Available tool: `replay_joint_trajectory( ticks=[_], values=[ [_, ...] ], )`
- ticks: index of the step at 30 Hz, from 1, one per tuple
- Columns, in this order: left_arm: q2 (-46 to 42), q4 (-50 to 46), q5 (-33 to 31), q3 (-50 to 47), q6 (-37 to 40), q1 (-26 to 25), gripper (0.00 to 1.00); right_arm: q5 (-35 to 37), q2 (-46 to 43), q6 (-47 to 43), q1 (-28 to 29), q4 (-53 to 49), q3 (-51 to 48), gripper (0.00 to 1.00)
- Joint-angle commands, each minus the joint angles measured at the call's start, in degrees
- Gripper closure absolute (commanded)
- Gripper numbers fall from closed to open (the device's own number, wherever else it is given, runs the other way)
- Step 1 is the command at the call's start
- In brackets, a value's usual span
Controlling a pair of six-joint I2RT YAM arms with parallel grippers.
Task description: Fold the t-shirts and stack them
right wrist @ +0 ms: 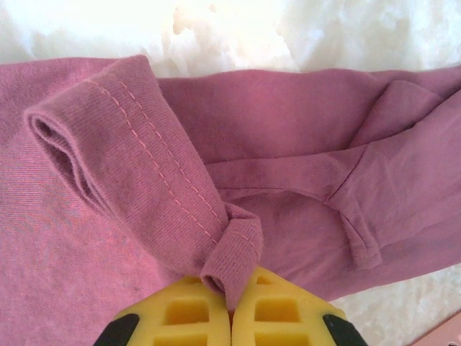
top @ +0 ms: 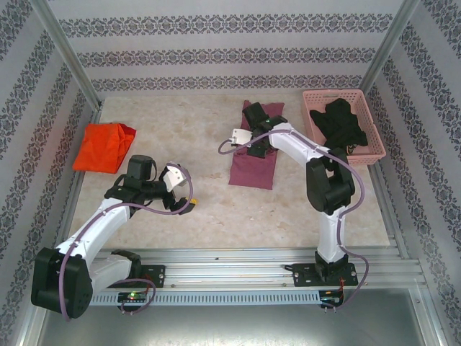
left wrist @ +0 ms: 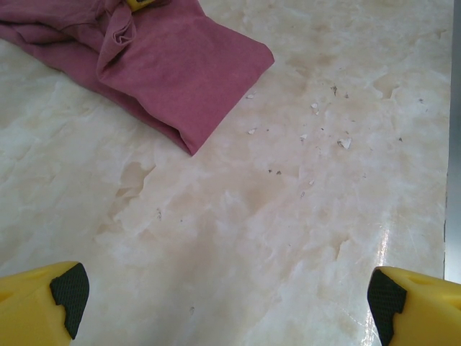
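Right fingers (right wrist: 187, 313) pinch shut on a hem of the maroon shirt (right wrist: 302, 122), upper centre; left fingers (left wrist: 43, 303) spread wide, empty. Mid-fold, likely: next, carry hem across flat.

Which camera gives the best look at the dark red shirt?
Top external: it shows the maroon shirt nearly whole, a long folded strip on the table. Right wrist shows a close-up of its stitched sleeve, pinched by the right gripper. Left wrist shows one folded end.

Top camera looks down from behind. 2 wrist cameras sit close. All 3 see the maroon shirt (top: 253, 169).
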Motion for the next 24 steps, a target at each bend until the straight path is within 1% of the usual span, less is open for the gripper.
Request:
replay_joint_trajectory(
  ticks=[1,6,13,14,15,17,20,24],
  values=[
    [0.17,1.65,0.69,-0.11,-0.42,-0.53,0.00,1.31,1.72,-0.21,-0.81,1.34,2.17,1.00],
    [0.28,1.39,0.60,-0.01,-0.31,-0.49,0.00,3.37,4.14,0.42,-1.60,0.05,3.72,1.00],
    [0.82,1.69,0.85,0.59,-0.88,-0.53,0.00,1.95,5.12,0.88,-2.48,3.08,2.79,1.00],
    [0.95,1.87,0.99,0.65,-1.12,-0.50,0.00,2.06,5.22,0.96,-2.53,4.16,2.59,0.95],
    [0.87,1.91,0.95,0.68,-1.27,-0.49,0.00,2.30,5.20,1.08,-2.60,5.63,2.10,0.93],
    [0.75,1.92,0.97,0.67,-1.61,-0.42,0.00,1.79,4.53,1.39,-2.70,8.79,0.65,0.94],
    [0.49,1.74,1.05,0.58,-1.78,-0.47,0.00,-0.83,3.49,2.08,-2.89,10.56,-0.66,0.99],
    [0.26,2.16,1.28,0.51,-2.33,-0.50,0.00,-2.76,3.45,2.54,-3.24,11.14,-0.94,0.99]
  ],
)
